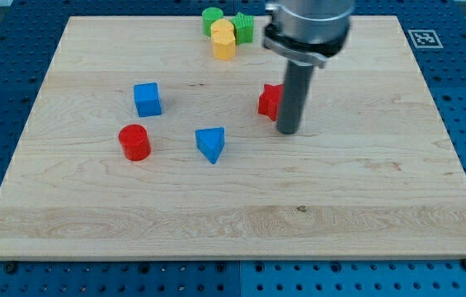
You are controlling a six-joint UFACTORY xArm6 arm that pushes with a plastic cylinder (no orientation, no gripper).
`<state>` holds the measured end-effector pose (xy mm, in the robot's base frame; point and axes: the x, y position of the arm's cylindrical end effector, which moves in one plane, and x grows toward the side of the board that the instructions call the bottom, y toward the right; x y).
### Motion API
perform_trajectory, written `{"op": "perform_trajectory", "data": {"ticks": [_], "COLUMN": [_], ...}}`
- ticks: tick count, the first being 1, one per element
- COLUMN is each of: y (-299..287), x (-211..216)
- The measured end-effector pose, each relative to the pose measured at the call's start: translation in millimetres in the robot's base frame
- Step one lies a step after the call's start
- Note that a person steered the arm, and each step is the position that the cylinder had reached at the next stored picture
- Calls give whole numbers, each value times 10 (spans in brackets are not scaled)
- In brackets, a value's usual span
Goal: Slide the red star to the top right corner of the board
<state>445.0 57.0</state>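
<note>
Since the goal is the board's (430, 206) top right corner, what counts is which side of the red star (270, 101) the tip (289, 130) stands on, and it stands on the wrong one: just right of the star and a shade below, touching or nearly so. The star sits a little above mid-board, well short of that corner. There is no hand to open or close, just a bare rod. I'd judge the tip must get round to the star's lower left before pushing.
</note>
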Motion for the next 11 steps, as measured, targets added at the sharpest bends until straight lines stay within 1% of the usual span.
{"op": "perform_trajectory", "data": {"ticks": [1, 2, 5, 6, 8, 9, 11], "y": [-226, -221, -232, 30, 796, 1040, 1350], "x": [-113, -155, -776, -962, -1109, -1158, -1161]}}
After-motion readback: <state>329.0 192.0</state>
